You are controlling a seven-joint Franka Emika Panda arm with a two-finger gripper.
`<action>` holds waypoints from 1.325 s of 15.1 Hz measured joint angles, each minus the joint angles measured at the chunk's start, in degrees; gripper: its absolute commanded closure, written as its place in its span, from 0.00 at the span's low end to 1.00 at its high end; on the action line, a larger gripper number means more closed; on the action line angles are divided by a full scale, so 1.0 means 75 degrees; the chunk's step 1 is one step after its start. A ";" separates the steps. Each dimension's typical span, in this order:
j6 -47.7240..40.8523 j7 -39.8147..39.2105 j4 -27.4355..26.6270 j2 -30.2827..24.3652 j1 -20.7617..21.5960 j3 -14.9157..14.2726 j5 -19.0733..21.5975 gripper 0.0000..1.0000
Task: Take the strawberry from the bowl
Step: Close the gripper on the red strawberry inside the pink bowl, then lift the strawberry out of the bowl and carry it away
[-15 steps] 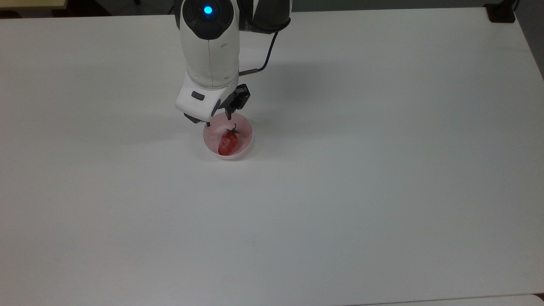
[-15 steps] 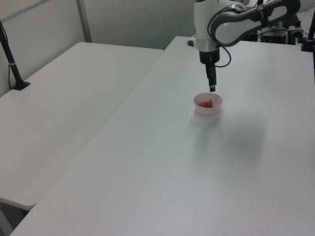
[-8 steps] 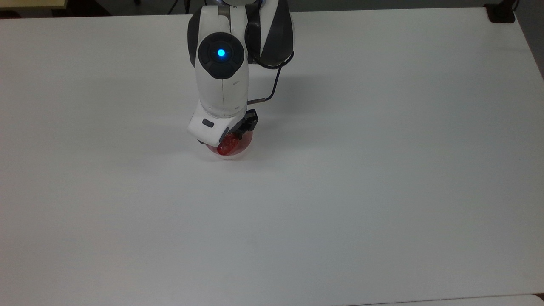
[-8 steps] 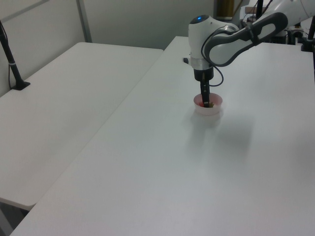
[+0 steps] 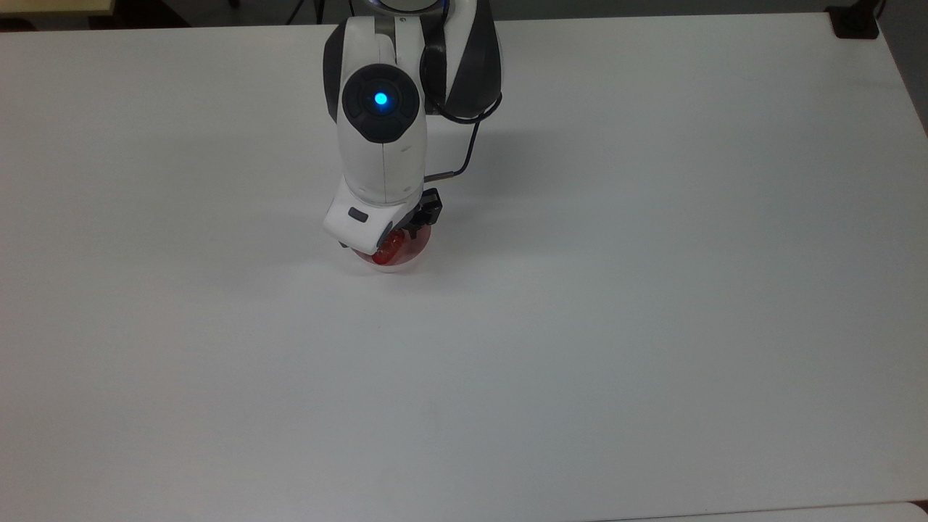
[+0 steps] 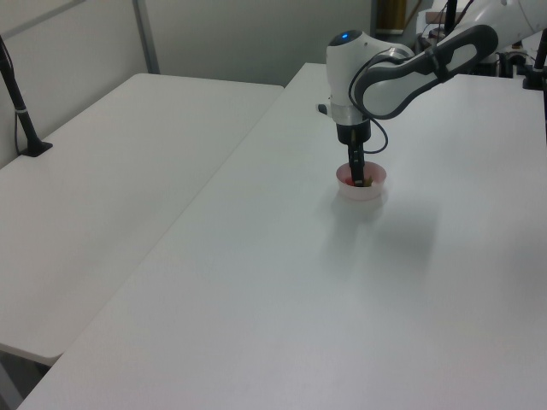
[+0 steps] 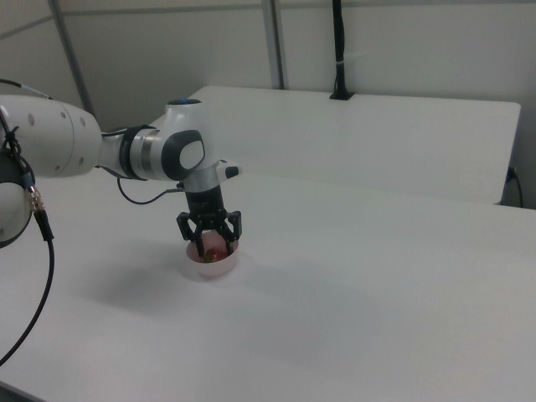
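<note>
The gripper point(image 7: 214, 244) is down inside the bowl point(image 7: 219, 268), fingers spread wide to either side of the strawberry point(image 7: 215, 249), nothing clamped yet. The strawberry lies in the bowl, its red tip peeking out under the wrist in the top view. Here's the danger: the fruit is glossy and tapered, so an off-centre squeeze could squirt it out sideways. A fingertip looks near the bowl's wall, and that light pink bowl could tip, slide across the white counter point(image 5: 652, 326), or come up with the gripper.
</note>
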 measured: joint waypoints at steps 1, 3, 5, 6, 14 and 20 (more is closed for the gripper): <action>0.0000 0.0000 -0.0001 0.0032 0.0022 0.0002 -0.0011 0.47; 0.0000 0.0000 -0.0001 0.0062 0.0072 0.0002 -0.0019 0.59; 0.0000 0.0000 0.0002 0.0062 0.0091 0.0002 -0.0024 0.65; 0.0000 0.0000 0.0014 0.0048 0.0090 0.0002 -0.0027 0.67; 0.0000 0.0000 0.0063 -0.0102 0.0067 -0.0012 -0.0028 0.67; -0.1239 -0.0512 0.0103 -0.1046 -0.0177 -0.0073 0.0213 0.67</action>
